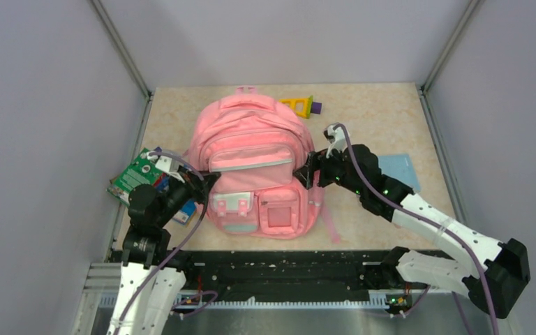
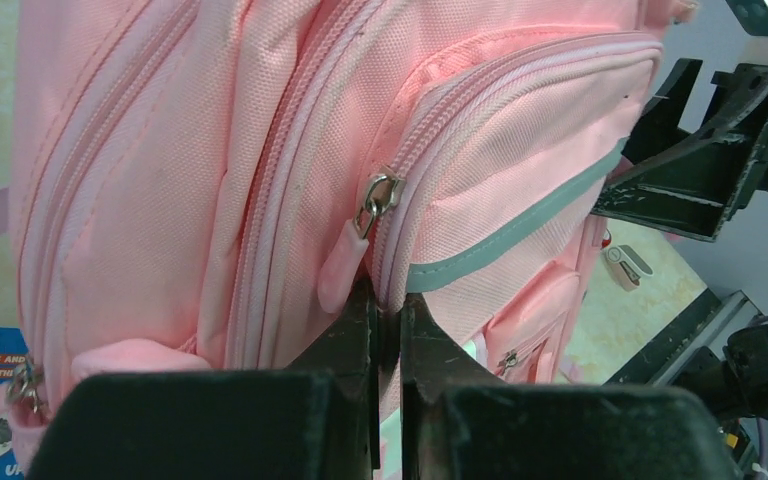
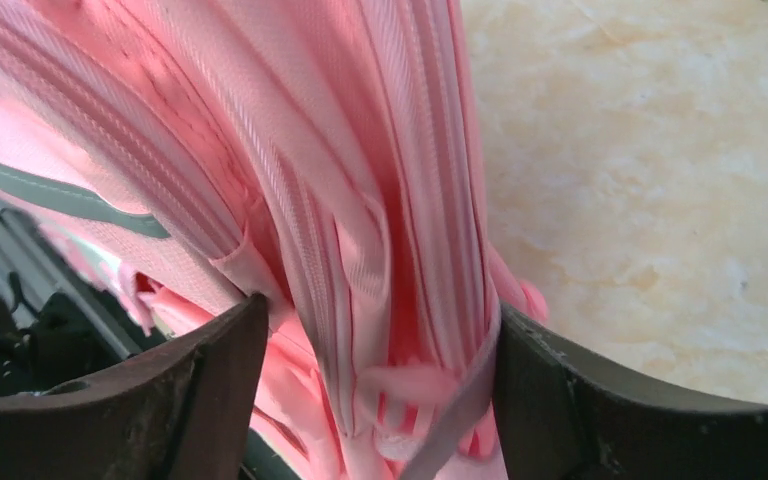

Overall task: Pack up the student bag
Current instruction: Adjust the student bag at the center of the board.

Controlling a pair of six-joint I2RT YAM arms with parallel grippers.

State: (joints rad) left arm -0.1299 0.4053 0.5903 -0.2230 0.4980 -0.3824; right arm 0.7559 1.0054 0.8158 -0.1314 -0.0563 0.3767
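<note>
The student bag (image 1: 255,167) is a large pink backpack lying face up in the middle of the table, front pockets toward me. My left gripper (image 1: 209,180) is at its left side. In the left wrist view the left gripper (image 2: 386,300) is pinched shut on the pink seam of the front pocket, just below the grey strip (image 2: 520,225). A pink zipper pull (image 2: 343,265) hangs beside the left finger. My right gripper (image 1: 309,169) is at the bag's right side. In the right wrist view the right gripper (image 3: 375,330) is open round a thick bunch of the bag's side fabric (image 3: 360,200).
A green card (image 1: 134,174) and a blue book (image 1: 185,211) lie left of the bag, under the left arm. A yellow triangle toy (image 1: 296,105) with a purple block (image 1: 316,107) lies behind the bag. A blue sheet (image 1: 399,169) lies at the right.
</note>
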